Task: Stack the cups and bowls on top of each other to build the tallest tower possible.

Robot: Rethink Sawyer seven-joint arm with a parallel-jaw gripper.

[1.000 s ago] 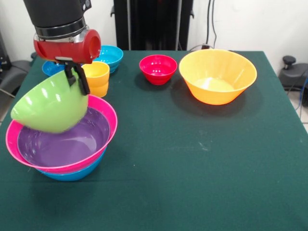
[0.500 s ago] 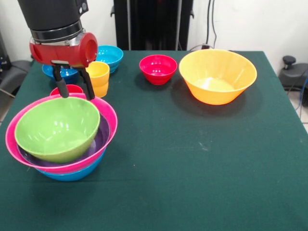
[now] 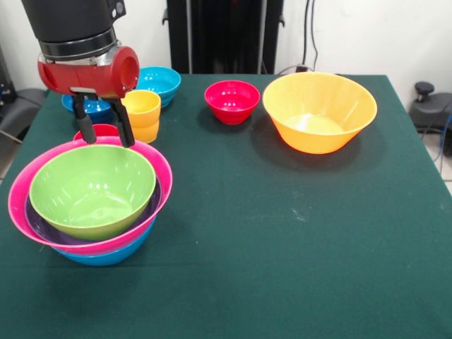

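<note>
Your hand (image 3: 105, 135) hangs spread wide and empty just above the tower's (image 3: 90, 247) far rim. The green bowl (image 3: 92, 189) sits upright in the purple bowl (image 3: 42, 224), nested in pink (image 3: 159, 185) over blue (image 3: 106, 256), at the desk's (image 3: 282, 240) left.

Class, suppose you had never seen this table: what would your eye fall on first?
Probably the tower at the front left: a green bowl nested in purple, pink and blue ones. The open pincer hangs just behind it, and a large orange bowl sits alone at the far right.
</note>
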